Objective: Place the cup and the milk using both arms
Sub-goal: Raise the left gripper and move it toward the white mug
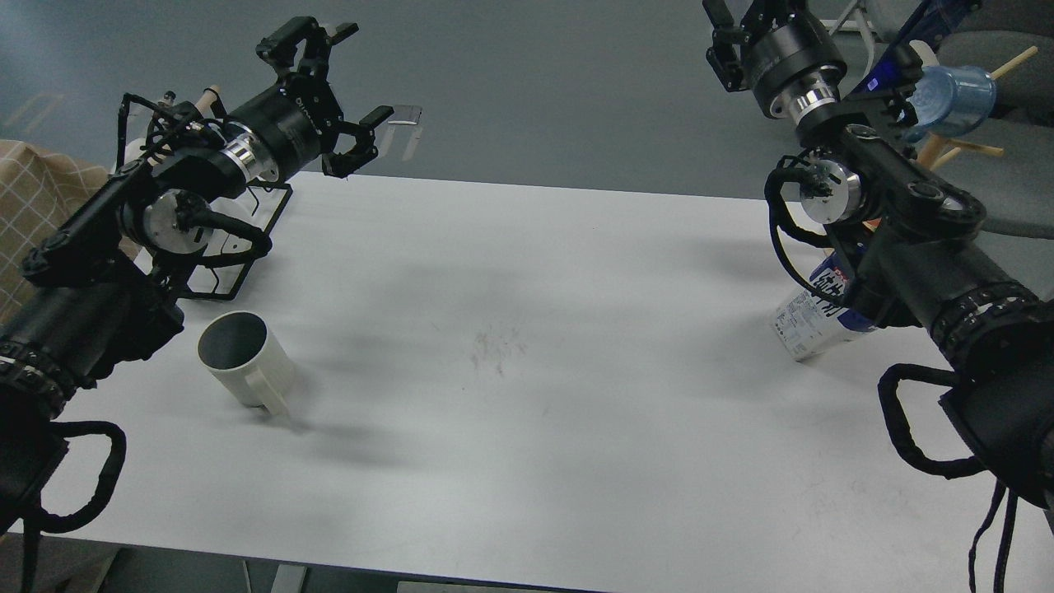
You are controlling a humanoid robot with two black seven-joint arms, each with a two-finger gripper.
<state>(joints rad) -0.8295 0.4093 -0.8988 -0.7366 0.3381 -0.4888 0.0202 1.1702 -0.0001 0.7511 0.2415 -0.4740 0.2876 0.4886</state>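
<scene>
Above the table (pixel 527 412), left pincer (pixel 362 82) spread; right pincer's (pixel 729 29) state unclear.

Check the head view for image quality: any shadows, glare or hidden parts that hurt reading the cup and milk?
Head view: sharp, evenly lit, no glare. Soft arm shadows cross the table. The cup is clear; the milk is partly hidden behind the right arm. Right gripper is cropped at the top edge; left gripper shows open.

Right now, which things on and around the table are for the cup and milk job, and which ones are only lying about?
For the job:
- cup, standing on the white table
- milk carton, partly hidden behind the right arm

Just lying about:
- black wire rack
- blue mug
- checked cloth
</scene>
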